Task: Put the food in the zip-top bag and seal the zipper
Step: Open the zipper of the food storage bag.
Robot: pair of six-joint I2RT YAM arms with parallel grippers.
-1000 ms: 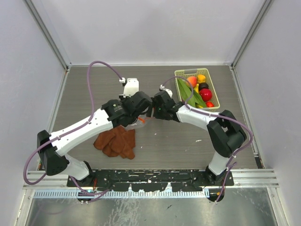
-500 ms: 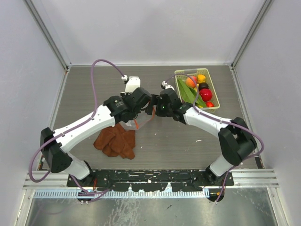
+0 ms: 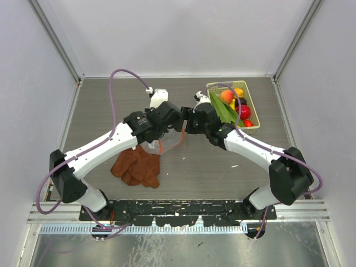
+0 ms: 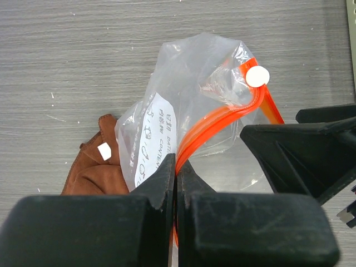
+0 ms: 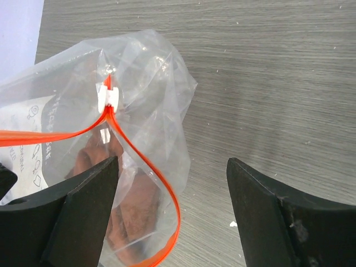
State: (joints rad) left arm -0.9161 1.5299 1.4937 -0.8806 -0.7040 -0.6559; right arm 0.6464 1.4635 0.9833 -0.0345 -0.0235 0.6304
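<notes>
The clear zip-top bag (image 3: 171, 137) hangs above the table between my two grippers. My left gripper (image 4: 177, 164) is shut on its orange-red zipper (image 4: 218, 117), whose white end tab (image 4: 257, 76) points away. In the top view the left gripper (image 3: 177, 126) faces the right gripper (image 3: 188, 123). My right gripper (image 5: 172, 167) stands open; the bag (image 5: 139, 105) and the loop of its open zipper (image 5: 153, 172) lie by its left finger, untouched. The food sits in the pale yellow basket (image 3: 252, 105): peach (image 3: 226, 96), red apple (image 3: 243, 111), green leaves (image 3: 221, 110), a dark purple piece (image 3: 240, 102), an orange-yellow piece (image 3: 238, 92).
A rust-brown cloth (image 3: 138, 167) lies crumpled on the table below the bag, left of centre, and shows through the plastic in the right wrist view. Enclosure walls ring the table on three sides. The basket stands at the back right.
The right gripper has risen, still open; the left gripper, holding the bag, has hardly moved. The left grip on the zipper is unchanged.
</notes>
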